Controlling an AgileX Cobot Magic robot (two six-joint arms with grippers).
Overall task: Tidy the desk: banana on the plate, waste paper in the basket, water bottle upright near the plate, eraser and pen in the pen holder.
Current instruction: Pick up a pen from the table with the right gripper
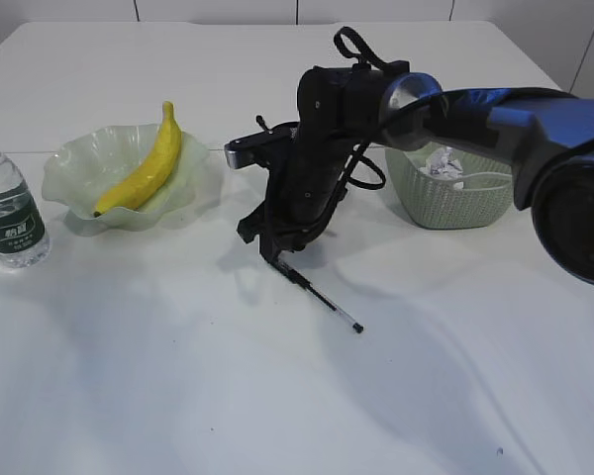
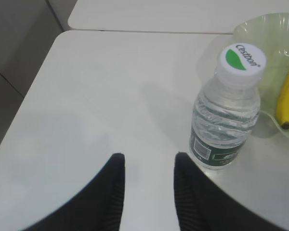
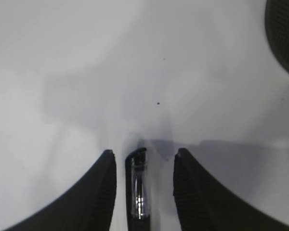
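the work surface is a plain white table (image 1: 178, 396) that fills the exterior view, with pale wall panels behind it.

the right arm (image 1: 495, 129), black and blue, reaches across the middle and points its black right gripper (image 1: 269, 247) down at the table. the translucent pale green scalloped plate (image 1: 79, 168) sits at the left and carries the yellow banana (image 1: 144, 168). the pale green woven basket (image 1: 455, 198) stands at the right with crumpled white waste paper (image 1: 443, 163) inside. the clear plastic water bottle (image 1: 10, 208) with a dark label stands upright just beside the plate. the slim black pen (image 1: 322, 297) lies on the table, one end between the right fingers (image 3: 103, 192), the other pointing toward the viewer. the dark mesh object (image 3: 284, 33) in the corner of the right wrist view may be the pen holder; this cannot be confirmed. no eraser is visible.

gripper state: the right fingers are spread either side of the pen with a gap on each side; nothing is pinched. the left gripper (image 2: 147, 192) has its fingers parted over bare table, empty, near the bottle.

risks, judged from this position:
- closing near the pen's end gives an off-balance hold; the pen may swing or slip out on lifting.
- the round barrel may roll sideways if one finger touches first.
- descending further may jam the fingertips against the table.
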